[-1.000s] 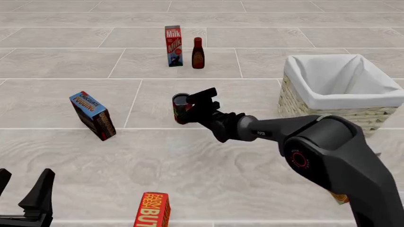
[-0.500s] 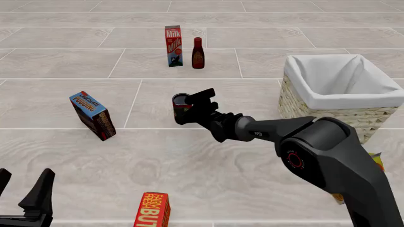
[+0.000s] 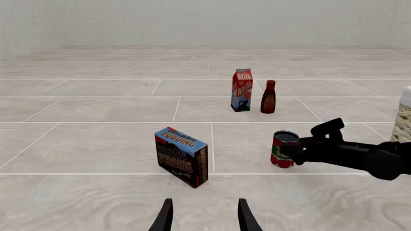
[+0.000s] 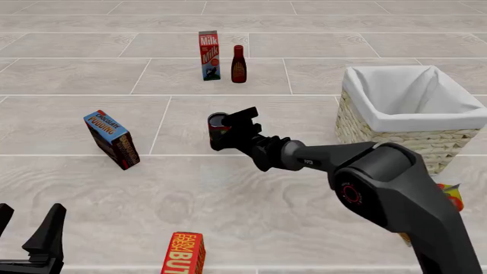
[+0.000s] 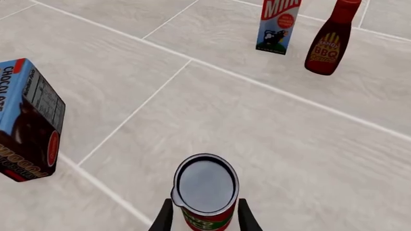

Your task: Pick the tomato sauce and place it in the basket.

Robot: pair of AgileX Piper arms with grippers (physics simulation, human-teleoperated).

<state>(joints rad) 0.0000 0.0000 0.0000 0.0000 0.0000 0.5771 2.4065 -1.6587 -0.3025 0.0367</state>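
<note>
Step in hand looks like the grasp on the can (image 4: 218, 132), which stands upright on the floor (image 4: 304, 217), mid-scene, well left of the basket (image 4: 411, 108). To do it well: close squarely on the label, below the rim, check it's firm, lift straight up before swinging right. Right pincer (image 5: 204, 216) has a finger on each side of the can, right at its sides; firm clench not confirmable. Left pincer (image 3: 204, 216) released, empty, parked near.

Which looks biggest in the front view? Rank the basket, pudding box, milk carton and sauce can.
1. basket
2. pudding box, though it sits nearer the camera than the carton
3. milk carton
4. sauce can, partly hidden by the right gripper
</note>
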